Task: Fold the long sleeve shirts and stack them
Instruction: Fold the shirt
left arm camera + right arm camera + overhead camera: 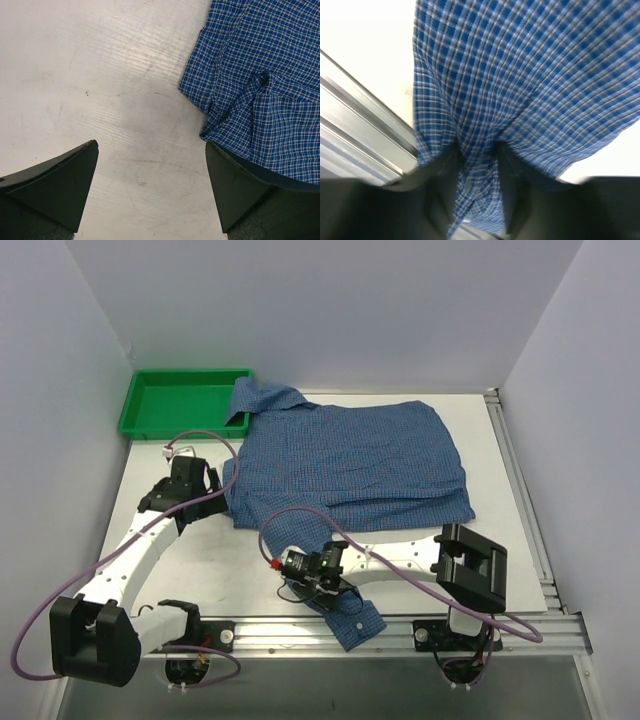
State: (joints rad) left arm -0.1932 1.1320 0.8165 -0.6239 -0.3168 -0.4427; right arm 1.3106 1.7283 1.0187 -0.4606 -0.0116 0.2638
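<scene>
Pinching shirt (530, 75) by sleeve end w/ R gripper (477, 160); gaping wide, empty, w/ L gripper (152, 165) beside cloth edge. Barely started, looks like: no fold yet, stacking all left.

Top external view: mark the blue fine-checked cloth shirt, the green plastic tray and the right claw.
blue fine-checked cloth shirt (350, 465), top view, torso middle.
green plastic tray (175, 405), top view, bare floor.
right claw (338, 597), top view, between fingertips.
</scene>
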